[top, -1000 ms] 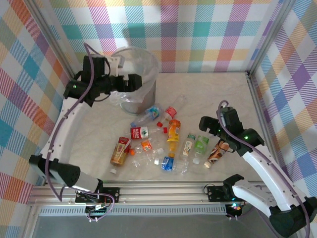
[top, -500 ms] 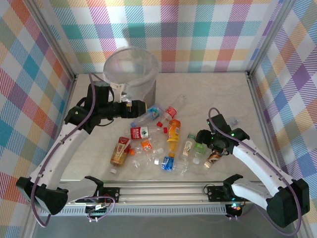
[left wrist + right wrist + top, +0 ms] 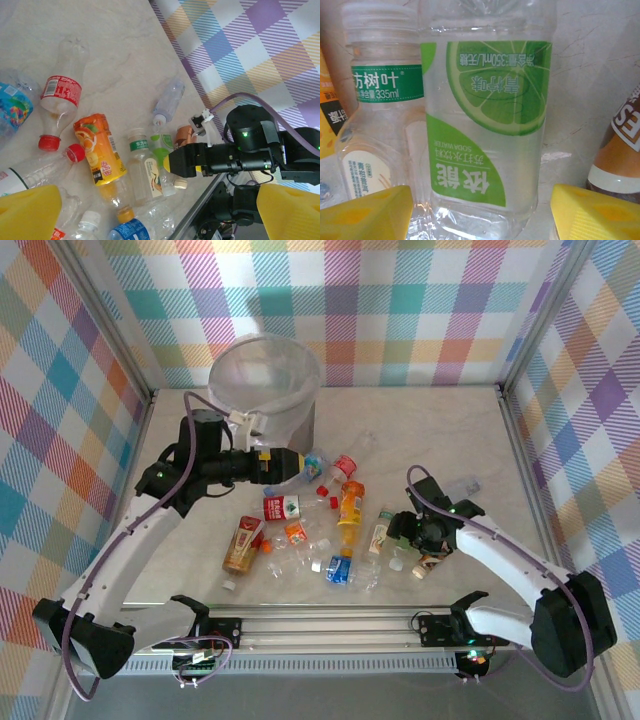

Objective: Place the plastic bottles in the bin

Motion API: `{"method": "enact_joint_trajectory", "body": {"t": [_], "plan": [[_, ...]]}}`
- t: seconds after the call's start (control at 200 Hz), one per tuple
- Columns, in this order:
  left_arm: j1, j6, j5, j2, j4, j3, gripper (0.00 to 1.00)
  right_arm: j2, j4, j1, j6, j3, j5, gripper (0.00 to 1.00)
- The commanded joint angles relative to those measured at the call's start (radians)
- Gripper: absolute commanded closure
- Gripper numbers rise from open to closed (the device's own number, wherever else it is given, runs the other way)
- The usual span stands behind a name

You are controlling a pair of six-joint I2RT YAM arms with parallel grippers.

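Observation:
Several plastic bottles lie in a heap at mid-table, among them an orange one (image 3: 350, 505), a red-labelled one (image 3: 283, 507) and a brown one (image 3: 243, 543). My right gripper (image 3: 405, 530) is down on the heap's right side. Its yellow fingertips (image 3: 365, 212) sit close on either side of a clear, green-labelled bottle (image 3: 485, 130) lying on the table, and the right gripper (image 3: 482, 212) is closing on it. My left gripper (image 3: 285, 464) hovers over the heap's far edge. The left gripper (image 3: 160, 215) is open wide, holding nothing. The bin (image 3: 303, 418) stands behind it.
A bottle with a green band (image 3: 380, 115) touches the green-labelled one on its left, and a brown bottle (image 3: 620, 150) lies to its right. One clear bottle (image 3: 462, 487) lies apart at the right. Checked walls enclose the table, with a metal rail (image 3: 330, 625) along the front.
My left arm swung from over the bin down to the heap's far edge, still open. My right gripper moved left onto the green-labelled bottle and narrowed its jaws around it.

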Motion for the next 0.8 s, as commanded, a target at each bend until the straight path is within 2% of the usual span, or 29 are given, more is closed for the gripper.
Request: {"method": "enact_joint_trajectory", "body": {"t": [0.0,0.38,0.795], "plan": [[-0.01,0.007,0.004,-0.036,0.057,-0.027,0.0,0.015,0.025,0.006,0.023,-0.016,-0.002,0.28],[-0.027,0.03,0.026,-0.011,0.037,-0.014,0.0,0.07,0.07,0.006,0.022,-0.036,0.021,0.29],[-0.082,0.102,-0.006,0.032,-0.024,0.018,0.0,0.134,0.108,0.006,0.005,-0.033,0.041,0.3]]}}
